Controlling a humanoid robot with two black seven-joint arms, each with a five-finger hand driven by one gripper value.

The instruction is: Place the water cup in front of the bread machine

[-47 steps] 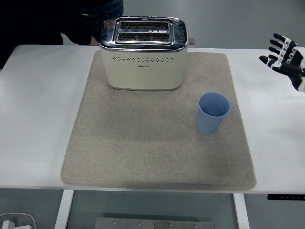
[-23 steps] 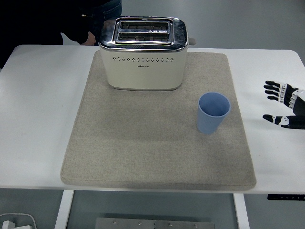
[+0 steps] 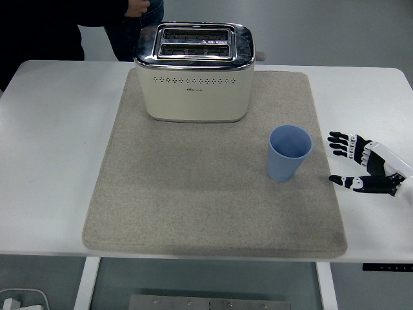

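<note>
A light blue cup (image 3: pixel 288 153) stands upright on the grey mat (image 3: pixel 193 194), toward its right side. The cream and chrome bread machine (image 3: pixel 194 72) sits at the back of the mat, up and left of the cup. My right hand (image 3: pixel 342 161) comes in low from the right edge, its fingers spread toward the cup with thumb below, holding nothing. A short gap separates its fingertips (image 3: pixel 333 137) from the cup. The left arm does not show.
The mat lies on a white table (image 3: pixel 51 161). A person in dark clothing (image 3: pixel 77 19) stands behind the table's far left corner. A white object (image 3: pixel 16 300) lies on the floor at the lower left.
My right hand has dropped from high at the right edge and moved left, down to cup height just beside the mat's right edge. The person has shifted at the back.
</note>
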